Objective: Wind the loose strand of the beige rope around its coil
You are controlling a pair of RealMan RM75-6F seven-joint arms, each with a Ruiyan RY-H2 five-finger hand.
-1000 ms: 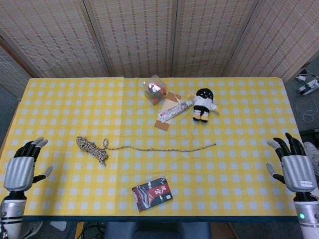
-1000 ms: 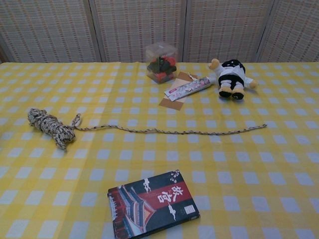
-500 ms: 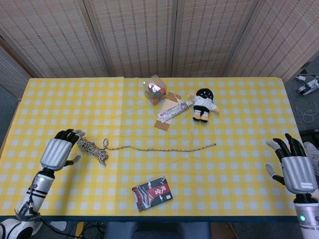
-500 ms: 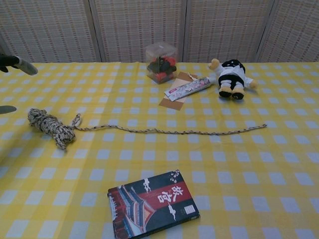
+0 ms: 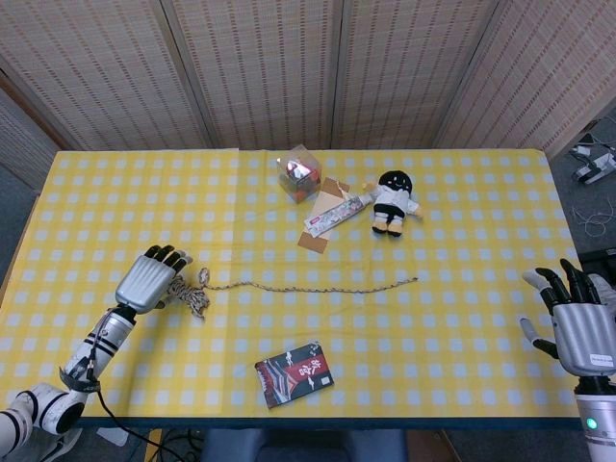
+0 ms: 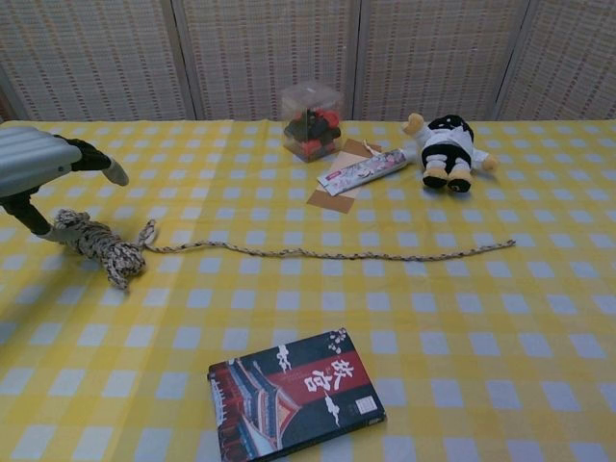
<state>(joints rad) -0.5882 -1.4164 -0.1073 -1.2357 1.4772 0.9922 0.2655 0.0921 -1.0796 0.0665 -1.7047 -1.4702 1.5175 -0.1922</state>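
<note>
The beige rope's coil (image 6: 96, 245) lies at the left of the yellow checked table, partly hidden under my left hand in the head view (image 5: 192, 296). Its loose strand (image 5: 318, 288) runs straight to the right across the table (image 6: 327, 254), ending near the middle right. My left hand (image 5: 150, 279) hovers over the coil with fingers spread, its thumb (image 6: 29, 217) close to the coil's left end; it holds nothing. My right hand (image 5: 580, 327) stands with fingers apart at the table's right front edge, far from the rope.
A book (image 6: 294, 395) lies near the front edge. At the back stand a clear box with red contents (image 6: 311, 120), a long packet on brown card (image 6: 358, 171) and a plush doll (image 6: 443, 149).
My left hand has moved right from the table's left edge to above the rope coil. My right hand has hardly moved.
</note>
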